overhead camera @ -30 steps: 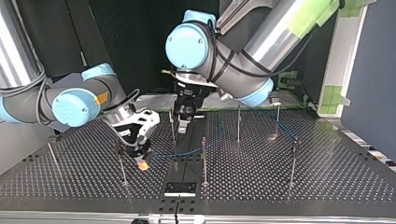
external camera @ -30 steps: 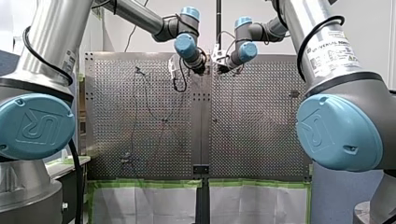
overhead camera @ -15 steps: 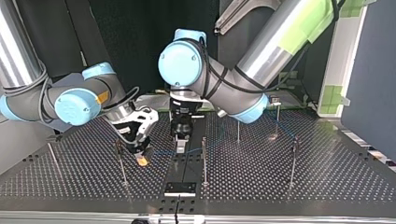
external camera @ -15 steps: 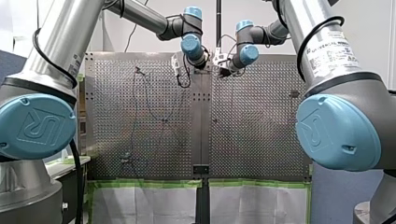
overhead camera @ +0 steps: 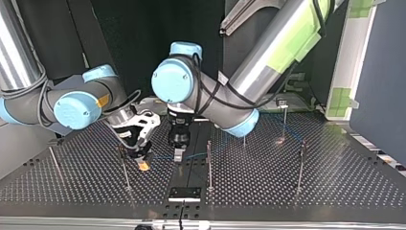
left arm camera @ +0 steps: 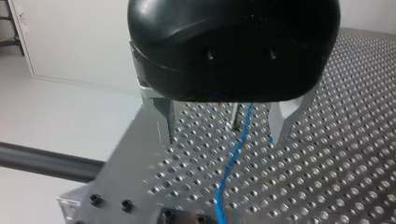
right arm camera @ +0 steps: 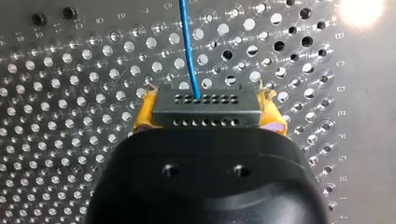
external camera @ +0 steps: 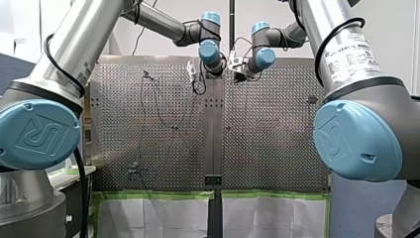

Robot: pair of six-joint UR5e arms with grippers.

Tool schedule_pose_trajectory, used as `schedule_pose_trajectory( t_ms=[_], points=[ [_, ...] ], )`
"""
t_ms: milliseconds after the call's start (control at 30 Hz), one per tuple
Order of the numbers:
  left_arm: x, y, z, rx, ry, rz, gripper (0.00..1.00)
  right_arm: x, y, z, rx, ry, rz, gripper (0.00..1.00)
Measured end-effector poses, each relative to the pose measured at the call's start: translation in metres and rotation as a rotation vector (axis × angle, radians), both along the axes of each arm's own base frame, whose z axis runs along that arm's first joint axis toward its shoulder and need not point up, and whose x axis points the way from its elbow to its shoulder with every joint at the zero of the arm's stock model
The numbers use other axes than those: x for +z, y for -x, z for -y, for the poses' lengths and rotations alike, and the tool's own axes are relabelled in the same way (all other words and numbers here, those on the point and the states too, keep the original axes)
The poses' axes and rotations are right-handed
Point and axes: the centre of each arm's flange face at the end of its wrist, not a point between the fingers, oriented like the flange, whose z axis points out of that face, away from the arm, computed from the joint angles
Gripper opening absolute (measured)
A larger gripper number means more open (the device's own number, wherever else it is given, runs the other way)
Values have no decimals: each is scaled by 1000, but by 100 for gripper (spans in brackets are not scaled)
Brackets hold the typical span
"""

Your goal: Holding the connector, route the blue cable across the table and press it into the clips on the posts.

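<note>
In the right wrist view my right gripper [right arm camera: 209,116], with yellow pads, is shut on a dark grey connector [right arm camera: 205,112]; the blue cable [right arm camera: 189,51] leaves its face and runs ahead over the perforated plate. In the top view that gripper [overhead camera: 142,162] hangs low beside a thin post [overhead camera: 124,168]. My left gripper [overhead camera: 177,154] hovers just to its right, over the cable [overhead camera: 196,155]. The left wrist view shows its metal fingers [left arm camera: 166,122] open, with the blue cable [left arm camera: 233,158] hanging above the plate between them, untouched.
Thin posts stand on the table: one at the centre [overhead camera: 209,165], one at the right [overhead camera: 300,167], one far right at the back [overhead camera: 284,117], one at the left [overhead camera: 53,162]. A black bracket [overhead camera: 184,193] sits at the near edge.
My left arm has swung toward the top view's left and come lower, bringing its open gripper over the cable close to my right gripper. The right gripper has barely moved.
</note>
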Motion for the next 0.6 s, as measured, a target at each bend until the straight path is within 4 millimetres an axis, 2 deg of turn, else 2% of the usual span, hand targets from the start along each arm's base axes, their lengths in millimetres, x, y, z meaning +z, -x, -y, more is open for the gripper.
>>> schedule_pose_trajectory(
  t_ms=[267, 433, 600],
  points=[
    [-5, -8, -1, 13, 0, 4, 100, -1, 1, 1, -2, 0, 0, 0],
    [-12, -27, -10, 32, 5, 15, 100, -1, 0, 1, 0, 1, 0, 0],
    [-31, -46, -10, 45, -4, 11, 100, -1, 0, 1, 1, 1, 1, 0]
  ],
)
